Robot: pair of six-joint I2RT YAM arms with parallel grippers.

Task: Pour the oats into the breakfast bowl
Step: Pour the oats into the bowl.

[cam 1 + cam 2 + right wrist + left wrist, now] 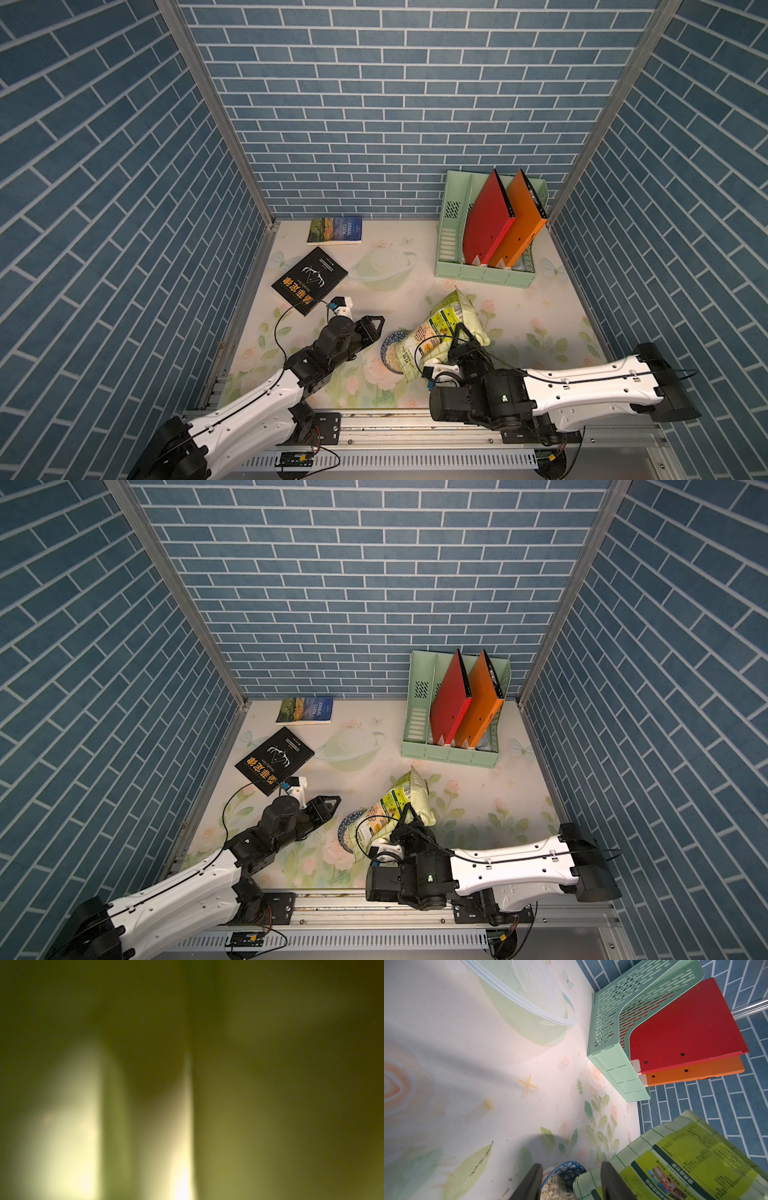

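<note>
Pouch [438, 326] slanted, mouth down into bowl [388, 341]; right gripper [464, 336] pinches it; left gripper [376, 325] spread

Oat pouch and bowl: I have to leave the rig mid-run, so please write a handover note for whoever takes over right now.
Left pincer: open and empty, beside the small round blue-and-white ceramic bowl. I cannot tell whether it touches the bowl.
Right pincer: shut on the glossy green oat pouch, which is tilted with its lower end over the bowl.
Done: pale beige oats already lie in the bowl.
Left: I cannot tell whether oats are flowing now. Probably finish the pour, right the pouch and set it down.
</note>
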